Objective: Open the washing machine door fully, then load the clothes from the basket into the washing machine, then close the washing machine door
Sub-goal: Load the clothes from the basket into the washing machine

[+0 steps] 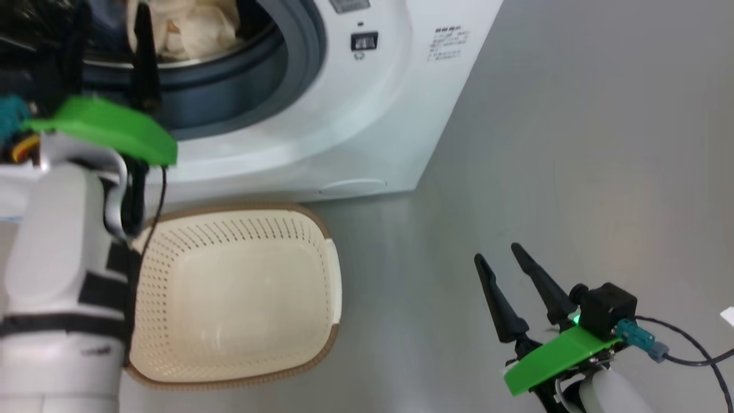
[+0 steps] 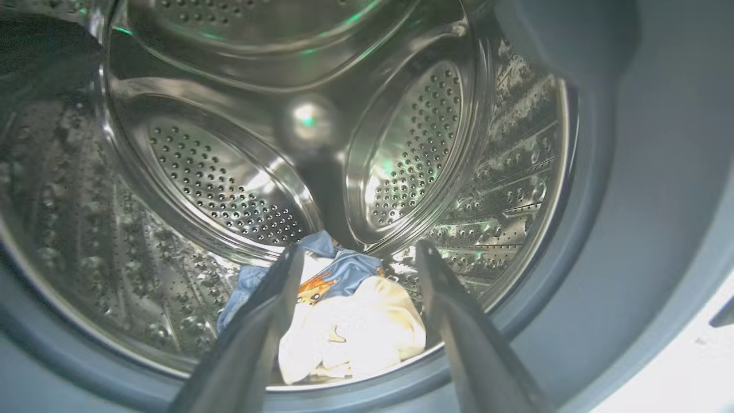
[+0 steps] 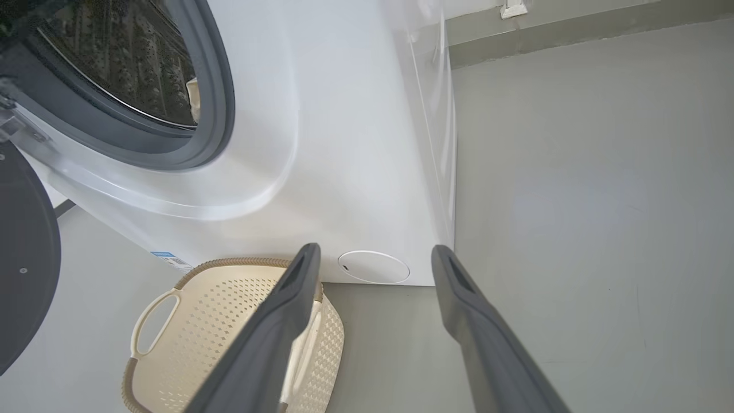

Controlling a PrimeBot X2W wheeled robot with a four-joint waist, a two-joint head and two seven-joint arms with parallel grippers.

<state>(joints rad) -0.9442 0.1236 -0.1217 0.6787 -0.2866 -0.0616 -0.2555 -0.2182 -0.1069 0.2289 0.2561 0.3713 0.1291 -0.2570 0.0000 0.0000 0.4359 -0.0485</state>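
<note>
Looking like a bare laundry corner: a white washing machine point(image 1: 373, 132) is sitting on a plain grey floor point(image 1: 573, 172), with a basket point(image 1: 229, 241) lying right beside it.

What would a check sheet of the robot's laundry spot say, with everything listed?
Surface: bare grey floor.
Job's things: basket empty; clothes lie in the drum of the washing machine; washing machine door open.
Clutter: one small white scrap on the floor, too small to tell what it is.
Grippers: left gripper open, pointing into the drum over the clothes, holding nothing; right gripper open over the floor, empty.
Cables: black cable runs from the right wrist; thin black wire hangs by the left wrist.
Surroundings: grey skirting along the wall beside the machine.
</note>
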